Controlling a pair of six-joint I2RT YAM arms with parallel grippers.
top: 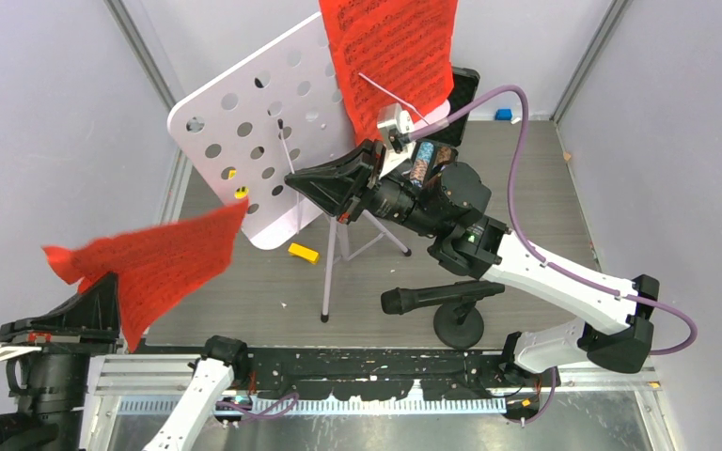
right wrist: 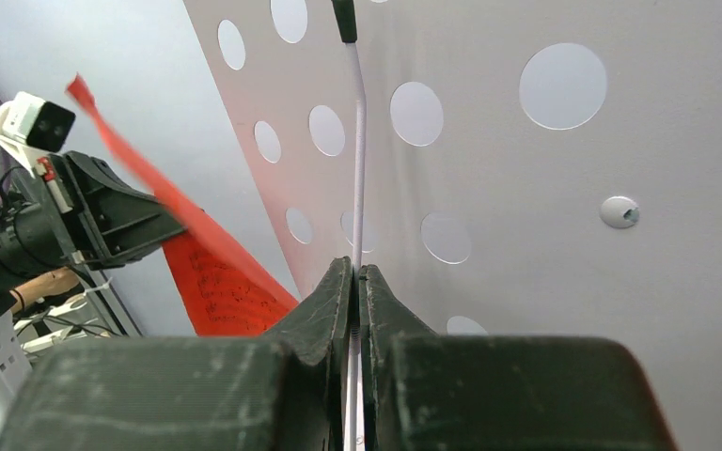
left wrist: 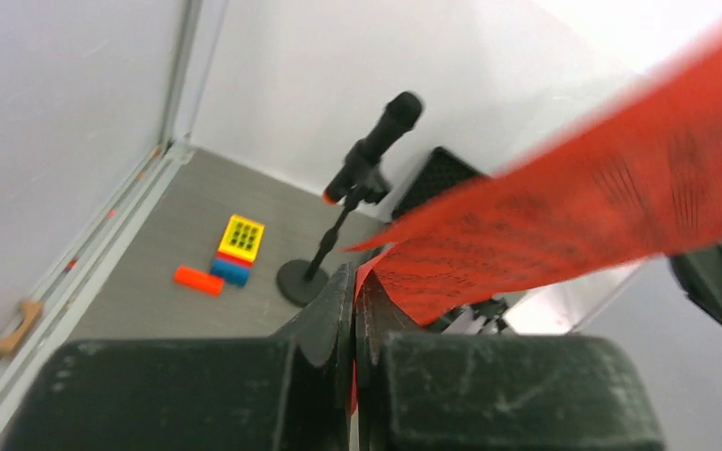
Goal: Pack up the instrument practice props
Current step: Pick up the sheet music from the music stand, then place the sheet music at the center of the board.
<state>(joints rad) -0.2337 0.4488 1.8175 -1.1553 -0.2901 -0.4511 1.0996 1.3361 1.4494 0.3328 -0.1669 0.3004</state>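
**A:** What is the left gripper (left wrist: pixel 354 278) doing?

**B:** Its two black fingers are pressed together on the corner of a red sheet-music page (left wrist: pixel 564 207) printed with black notes. The page fans up and out to the gripper's right.

**A:** And ahead of those fingers?

**B:** A black microphone (left wrist: pixel 376 150) leans on a thin black pole with a round base (left wrist: pixel 301 280), standing on the grey table (left wrist: pixel 150 225). Left of that base lie a small yellow studded toy block (left wrist: pixel 243 237), a blue block (left wrist: pixel 232 272) touching it, and an orange-red block (left wrist: pixel 197 279) just beside. A black case (left wrist: pixel 442 174) sits just behind the microphone.

**A:** The right gripper (right wrist: pixel 355 274)?

**B:** It is clamped shut on a thin white wire arm (right wrist: pixel 358 141) with a dark tip. The wire runs crosswise to the fingers, along the face of the large white hole-punched music rack (right wrist: pixel 545 235). The rack fills the view ahead of the gripper and to its right.

**A:** And from overhead?

**B:** The rack stands tilted on silver tripod legs (top: pixel 329 263), which are below the right gripper. A second red page (top: pixel 390 56) overlaps the rack's far corner, beside that gripper's wrist on the side away from the arm bases. A second black microphone (top: pixel 437 299) lies level on its short round-based stand. It is behind the right gripper, near the arm bases.
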